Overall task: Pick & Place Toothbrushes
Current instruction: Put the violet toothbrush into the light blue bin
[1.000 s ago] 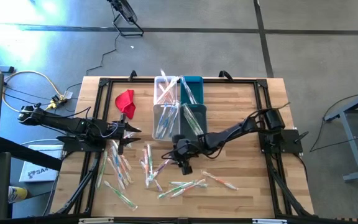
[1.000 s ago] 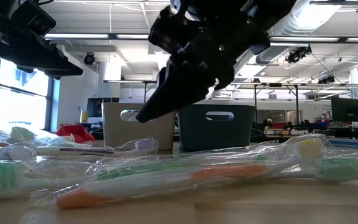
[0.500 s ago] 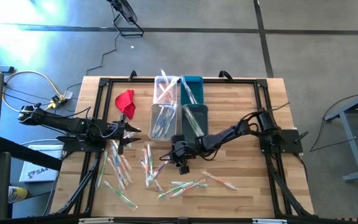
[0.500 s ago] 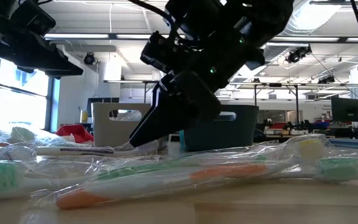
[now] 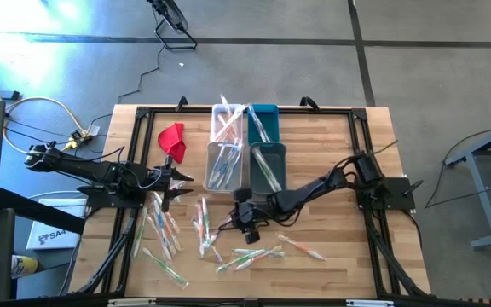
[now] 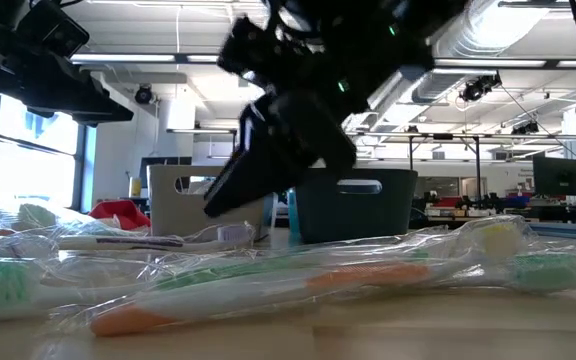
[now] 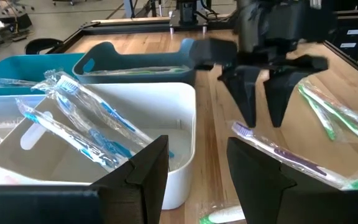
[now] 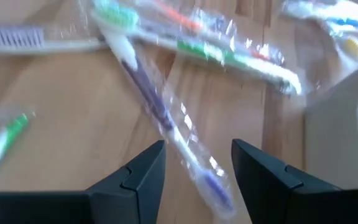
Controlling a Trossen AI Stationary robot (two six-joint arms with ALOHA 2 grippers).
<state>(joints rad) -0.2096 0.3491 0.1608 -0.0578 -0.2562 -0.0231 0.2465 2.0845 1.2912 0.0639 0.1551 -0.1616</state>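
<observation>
Grey concrete floor (image 5: pixel 416 77), bright windows (image 6: pixel 28 150), perhaps desks

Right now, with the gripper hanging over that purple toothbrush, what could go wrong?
The right gripper is open above the purple toothbrush. Three things could go wrong:
1. Its clear wrapper looks slippery, so the fingers might pinch plastic only and drop it.
2. A green-and-orange toothbrush lies across its handle end, so that one might get dragged along.
3. The white bin stands close by, so a sideways swing could bump it.
</observation>
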